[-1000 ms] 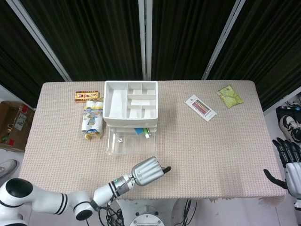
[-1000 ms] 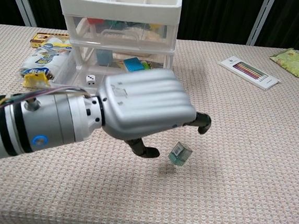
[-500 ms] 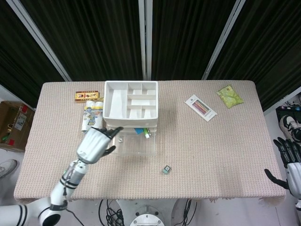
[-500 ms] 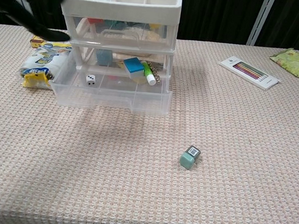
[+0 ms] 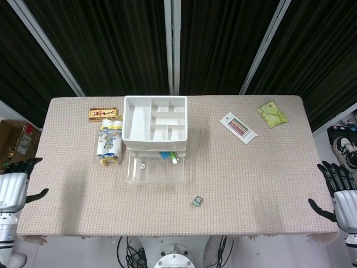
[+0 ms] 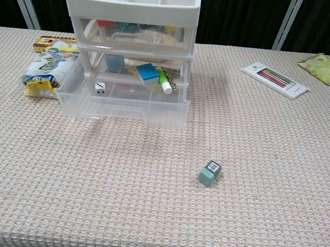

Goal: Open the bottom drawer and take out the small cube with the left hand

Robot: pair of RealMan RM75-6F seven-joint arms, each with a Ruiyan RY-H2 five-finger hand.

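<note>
The small teal cube point(image 5: 197, 201) point(image 6: 209, 174) lies on the table cloth in front of the drawer unit, to the right of it. The clear bottom drawer point(image 5: 155, 169) point(image 6: 126, 101) stands pulled out, holding a white die point(image 6: 100, 87), a blue block point(image 6: 148, 73) and a green-capped tube. My left hand point(image 5: 13, 187) hangs off the table's left edge, fingers spread and empty. My right hand point(image 5: 341, 190) is off the right edge, also spread and empty. Neither hand shows in the chest view.
The white drawer unit point(image 5: 155, 121) has an open divided tray on top. A snack pack point(image 5: 110, 144) and a small orange box point(image 5: 103, 114) lie to its left. A pencil case point(image 5: 238, 127) and a green pouch point(image 5: 272, 114) sit at the far right.
My left hand has let go of the cube, swung away left past the drawer and withdrawn off the table's left edge. The cube now rests on the cloth.
</note>
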